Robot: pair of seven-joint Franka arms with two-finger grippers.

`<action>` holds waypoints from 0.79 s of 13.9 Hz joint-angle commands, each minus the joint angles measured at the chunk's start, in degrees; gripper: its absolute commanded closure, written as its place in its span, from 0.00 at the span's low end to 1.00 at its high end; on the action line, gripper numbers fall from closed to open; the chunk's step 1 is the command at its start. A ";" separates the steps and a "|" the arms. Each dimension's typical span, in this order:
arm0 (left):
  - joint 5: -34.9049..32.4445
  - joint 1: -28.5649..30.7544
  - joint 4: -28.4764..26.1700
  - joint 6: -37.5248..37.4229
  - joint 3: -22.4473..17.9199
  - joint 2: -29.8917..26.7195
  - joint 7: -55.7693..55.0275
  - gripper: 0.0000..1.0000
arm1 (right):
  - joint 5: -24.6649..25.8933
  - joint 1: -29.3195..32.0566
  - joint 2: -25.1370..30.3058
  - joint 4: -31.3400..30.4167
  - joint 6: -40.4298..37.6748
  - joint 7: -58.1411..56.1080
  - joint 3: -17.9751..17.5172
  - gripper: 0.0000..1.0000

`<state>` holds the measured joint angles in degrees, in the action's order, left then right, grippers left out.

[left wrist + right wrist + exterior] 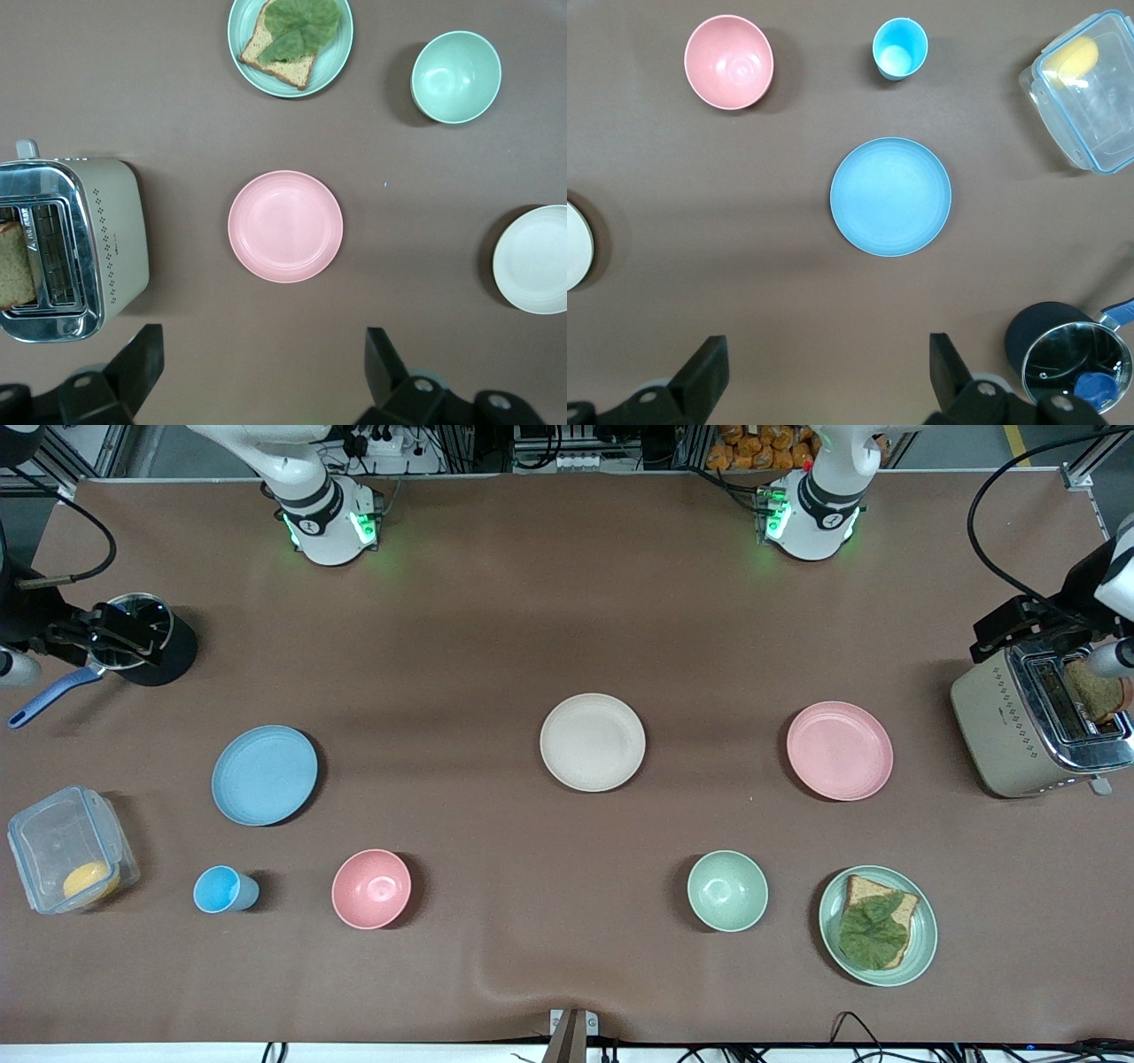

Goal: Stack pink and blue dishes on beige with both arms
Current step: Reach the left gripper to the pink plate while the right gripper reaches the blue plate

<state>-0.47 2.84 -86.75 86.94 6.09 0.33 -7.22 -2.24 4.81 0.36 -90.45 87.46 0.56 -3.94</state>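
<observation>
— Looking down from the front camera, what do you have on the counter point(567, 602)?

— I see the beige plate point(593, 742) near the middle, bare. The pink plate point(840, 750) lies flat toward the left arm's end, well apart from the beige one, and the blue plate point(265, 774) lies flat toward the right arm's end, also well apart from it. Nothing is stacked yet.

— And the grippers?

— My left gripper point(261, 376) hangs in the air above the counter close to the pink plate, which sits centred in the left wrist view; its jaws stand wide apart and hold nothing. My right gripper point(828, 376) hangs above the counter close to the blue plate, jaws likewise spread wide and empty.

— What else is around?

— A toaster point(1019, 726) with a slice of bread in its slot stands at the left arm's end, just beside the pink plate. Nearer the front camera I see a green bowl point(727, 891) and a green plate point(921, 948) bearing bread and a leaf. At the right arm's end there is a small pot with a blue handle point(133, 642), a clear lidded box point(53, 841) with something yellow inside, a blue cup point(221, 889) and a pink bowl point(371, 888).
</observation>
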 commanded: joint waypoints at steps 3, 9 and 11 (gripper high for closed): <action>0.73 0.24 1.24 -1.60 -0.02 0.19 1.33 0.00 | -0.39 0.11 1.14 -0.43 -0.18 0.84 -0.10 0.00; -0.06 2.61 -6.29 5.48 -0.64 5.90 1.24 0.00 | -0.39 0.11 1.05 -0.43 -0.27 0.84 -0.10 0.00; -0.06 2.87 -13.40 13.56 -0.73 6.44 1.15 0.00 | -0.39 0.11 1.05 -0.69 -0.36 0.84 -0.10 0.00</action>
<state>-0.48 5.28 -93.76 94.42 5.32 7.32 -7.08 -2.24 4.81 0.42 -90.48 87.37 0.56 -3.94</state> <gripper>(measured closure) 0.000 0.000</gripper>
